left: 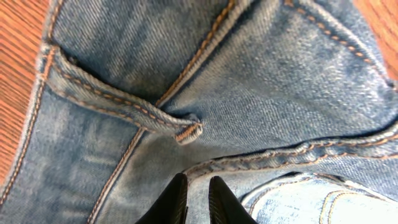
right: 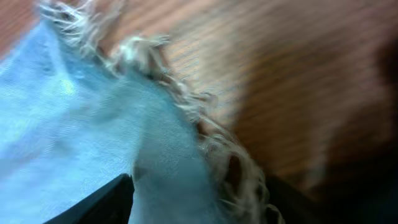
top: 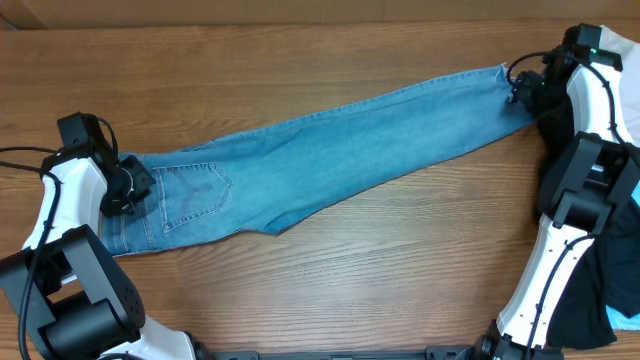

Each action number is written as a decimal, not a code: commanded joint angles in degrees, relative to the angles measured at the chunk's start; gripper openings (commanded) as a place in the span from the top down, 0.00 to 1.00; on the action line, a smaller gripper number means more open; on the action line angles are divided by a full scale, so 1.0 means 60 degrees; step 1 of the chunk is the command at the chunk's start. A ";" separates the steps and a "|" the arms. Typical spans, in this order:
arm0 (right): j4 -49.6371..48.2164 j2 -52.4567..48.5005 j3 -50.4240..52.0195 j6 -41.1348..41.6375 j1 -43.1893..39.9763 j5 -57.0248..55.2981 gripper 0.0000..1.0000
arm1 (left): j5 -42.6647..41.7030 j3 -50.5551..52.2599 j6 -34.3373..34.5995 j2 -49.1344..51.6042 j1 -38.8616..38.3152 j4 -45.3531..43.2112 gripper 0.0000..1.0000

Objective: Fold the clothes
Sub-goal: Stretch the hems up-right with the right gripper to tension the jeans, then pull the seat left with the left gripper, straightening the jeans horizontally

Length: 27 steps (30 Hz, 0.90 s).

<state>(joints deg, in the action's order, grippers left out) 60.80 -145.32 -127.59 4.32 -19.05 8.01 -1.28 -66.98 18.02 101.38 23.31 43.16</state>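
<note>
Overhead view. The jeans (top: 320, 160) lie flat on the desk (top: 400, 280), legs stacked one on the other, running as a long band from the waistband (top: 125, 238) at 9 o'clock to the frayed hem (top: 497, 75) at 2 o'clock. A back pocket (top: 195, 195) faces up near the waist end. A black garment (top: 600, 290) sits apart at 4 o'clock, under the right arm.

Left wrist view. The left claw (left: 198, 202) is narrow, its fingers (left: 171, 202) almost together and nipping the denim just below a belt loop (left: 127, 102).

Right wrist view. The right claw (top: 520, 92) is at the hem, and the fringe lies between its two dark fingers (right: 102, 205), which stand apart. The view is blurred, but they do not yet bite the cloth.

Step in hand, as judged: both ends are being taken up for the first crosswise fold, which is not yet made, since the band is at full length.

Next move, as judged: the right claw needs a sure grip on both hem layers, then a lift clear of the desk and a carry from 2 o'clock toward 9 o'clock, laying hem on waistband while the left claw pins the waist.
</note>
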 commanded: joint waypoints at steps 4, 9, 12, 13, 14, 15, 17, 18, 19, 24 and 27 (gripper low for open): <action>-0.0229 -0.0448 -0.0018 -0.0576 0.0175 0.1577 0.35 | 0.0102 0.0076 0.0146 -0.0022 -0.0033 -0.0018 0.83; -0.0612 -0.0448 -0.0018 -0.0630 0.0324 0.1581 0.46 | 0.0102 0.0076 0.0142 -0.0022 -0.0033 -0.0011 0.83; -0.0721 -0.0448 -0.0018 -0.0805 0.0364 0.1581 0.51 | 0.0102 0.0076 0.0142 -0.0022 -0.0033 -0.0011 0.83; -0.0761 -0.0452 -0.0015 -0.0805 0.0382 0.1581 0.61 | 0.0106 0.0076 0.0142 -0.0022 -0.0033 -0.0015 0.83; -0.0765 -0.0452 -0.0015 -0.0805 0.0390 0.1581 0.69 | 0.0106 0.0076 0.0142 -0.0022 -0.0033 -0.0022 0.83; -0.0765 -0.0452 -0.0015 -0.0805 0.0390 0.1577 0.76 | 0.0106 0.0076 0.0142 -0.0022 -0.0033 -0.0025 0.83; -0.0765 -0.0452 -0.0015 -0.0805 0.0390 0.1574 0.91 | 0.0106 0.0076 0.0142 -0.0022 -0.0029 -0.0029 0.83; -0.0761 -0.0452 -0.0015 -0.0805 0.0386 0.1574 0.96 | 0.0106 0.0076 0.0142 -0.0022 -0.0029 -0.0033 0.83; -0.0761 -0.0452 -0.0015 -0.0805 0.0386 0.1574 0.96 | 0.0106 0.0076 0.0142 -0.0022 -0.0029 -0.0040 0.83; -0.0310 -0.0386 -0.0076 -0.0798 0.0211 0.1541 0.96 | 0.0109 0.0073 0.0138 -0.0022 -0.0015 -0.0106 0.83; 0.0463 -0.0153 -0.0080 -0.0790 0.0076 0.1304 0.96 | 0.0109 0.0073 0.0135 -0.0022 -0.0015 -0.0222 0.83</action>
<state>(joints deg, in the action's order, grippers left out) 59.72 -146.54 -127.96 -0.23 -17.96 16.34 -1.28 -66.98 18.02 101.38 23.31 42.41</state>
